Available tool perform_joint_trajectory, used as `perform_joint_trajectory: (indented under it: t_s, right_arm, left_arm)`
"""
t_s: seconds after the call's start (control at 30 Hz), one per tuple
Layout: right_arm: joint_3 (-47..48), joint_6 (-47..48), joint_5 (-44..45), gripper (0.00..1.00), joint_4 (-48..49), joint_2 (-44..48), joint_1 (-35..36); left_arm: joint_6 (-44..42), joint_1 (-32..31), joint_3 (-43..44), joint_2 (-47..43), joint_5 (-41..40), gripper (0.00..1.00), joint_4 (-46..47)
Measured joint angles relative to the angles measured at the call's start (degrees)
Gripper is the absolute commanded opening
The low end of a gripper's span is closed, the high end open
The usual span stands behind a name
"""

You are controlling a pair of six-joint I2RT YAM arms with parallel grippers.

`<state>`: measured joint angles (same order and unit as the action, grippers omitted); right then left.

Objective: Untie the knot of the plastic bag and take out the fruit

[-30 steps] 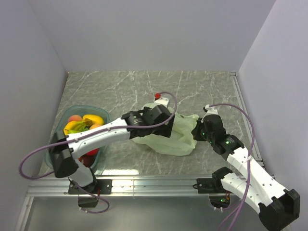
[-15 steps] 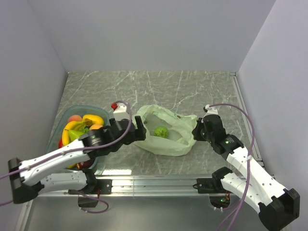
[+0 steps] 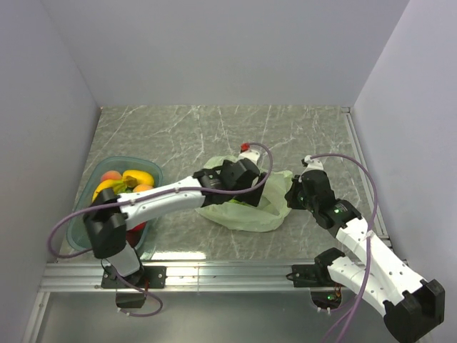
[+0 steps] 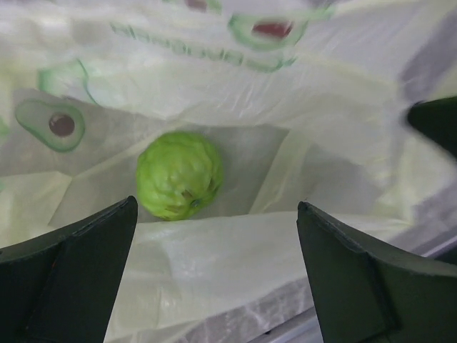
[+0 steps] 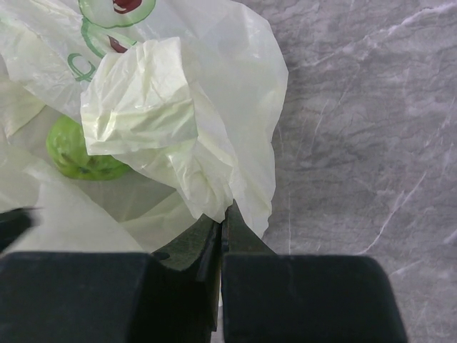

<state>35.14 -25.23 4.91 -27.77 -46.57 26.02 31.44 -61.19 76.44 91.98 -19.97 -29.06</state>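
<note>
- The right gripper [image 5: 223,221] is nearest. Its fingers are pressed together, pinching the bag [image 3: 246,214] at its 3 o'clock edge and holding the film up.
- The tray [image 3: 153,169], at the bag's 9 o'clock, holds other fruits [image 3: 107,189].
- The bag lies slack mid-table with its long axis from 9 to 3 o'clock. Its mouth seems to face up and toward 10 o'clock. No knot shows, so untying looks done.
- The left gripper [image 4: 218,214], fingers spread wide and empty, hangs in the mouth.
- Beyond it, the fruit [image 4: 178,174] sits untouched on the bag's floor. It is round, with no real long axis.
- The step is likely taking the fruit out. Next, the left gripper should centre toward 10 o'clock, descend and close clear of the film.
</note>
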Motion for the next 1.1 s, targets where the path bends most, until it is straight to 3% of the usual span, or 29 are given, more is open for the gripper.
perform_joint_trajectory:
  t_s: [0.23, 0.5, 0.6, 0.7, 0.8, 0.9, 1.1]
  right_arm:
    - [0.0, -0.13, -0.02, 0.0, -0.17, 1.7, 0.0]
    - [-0.02, -0.42, -0.07, 0.0, -0.15, 1.79, 0.0]
    - [-0.02, -0.42, -0.24, 0.0, -0.15, 1.79, 0.0]
    - [-0.02, -0.42, -0.28, 0.0, -0.17, 1.77, 0.0]
    - [-0.02, -0.42, -0.26, 0.0, -0.17, 1.77, 0.0]
    - [-0.02, -0.42, -0.26, 0.0, -0.17, 1.73, 0.0]
    - [-0.02, -0.39, 0.02, 0.0, -0.15, 0.68, 0.0]
  left_arm:
    - [-0.07, 1.95, 0.44, 8.41, 0.68, 0.99, -3.39]
    - [3.17, 2.62, 1.33, 15.26, -0.55, 0.99, -1.25]
    - [3.82, 2.62, 1.33, 17.79, -0.9, 0.9, 0.02]
    - [4.42, 2.62, 1.33, 19.23, -0.96, 0.74, 0.5]
    - [5.03, 2.62, 1.33, 19.06, -1.36, 0.46, 0.92]
    - [5.18, 2.62, 1.16, 17.92, -1.51, 0.28, 0.33]
    - [5.49, 2.6, -0.98, 3.96, 0.24, 0.26, -0.68]
